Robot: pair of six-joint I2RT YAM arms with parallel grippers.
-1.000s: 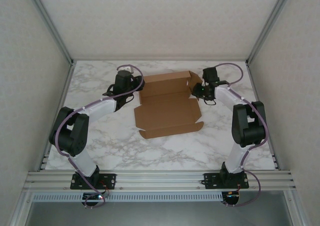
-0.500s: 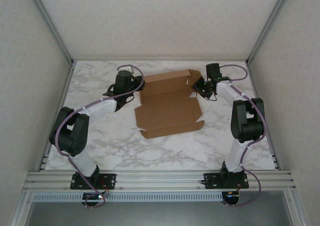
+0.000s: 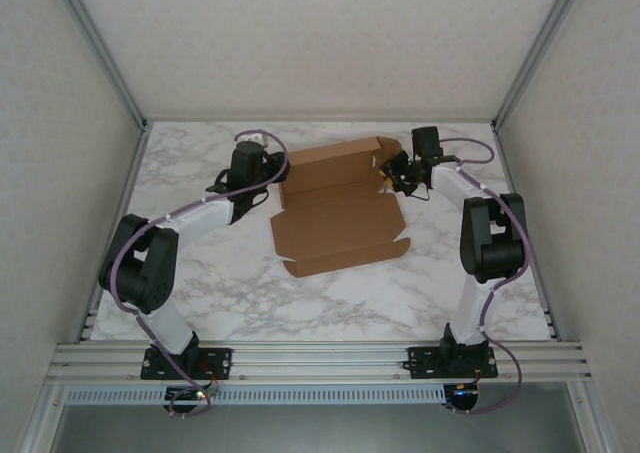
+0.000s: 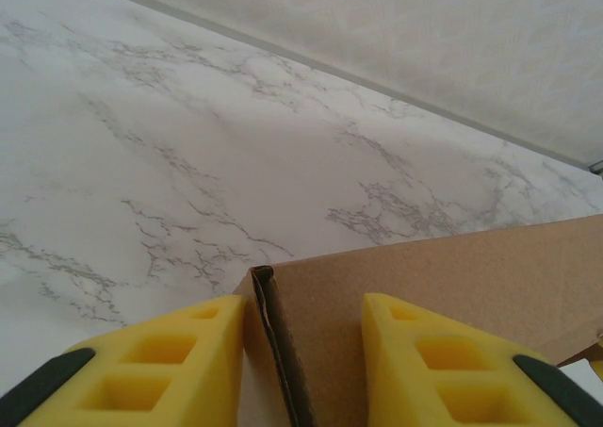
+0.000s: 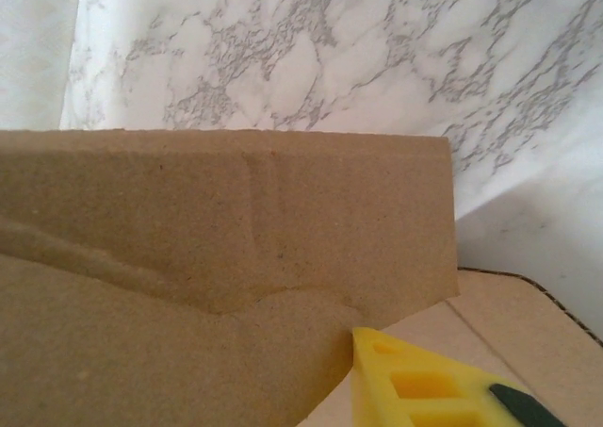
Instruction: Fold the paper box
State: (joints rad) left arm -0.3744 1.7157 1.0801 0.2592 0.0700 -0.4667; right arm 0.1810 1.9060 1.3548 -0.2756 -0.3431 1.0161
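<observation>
The paper box [image 3: 335, 213] lay open on the counter [image 3: 250, 283]. My left arm was bent at the elbow toward the box's far-left corner, its hand [image 4: 303, 323] spread astride a raised wall edge. My right hand [image 3: 393, 179] was at the box's far-right flap. Cardboard hid one finger there, so I couldn't tell its state.

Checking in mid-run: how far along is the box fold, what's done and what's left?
Done: little. The paper box lies mostly flat on the table, only its far panel tilted up. In hand: the left claw straddles the far-left corner, jaws apart; the right claw is against the bent far-right flap, its grip unclear. Left: raising the walls, tucking the flaps, closing the lid.
</observation>
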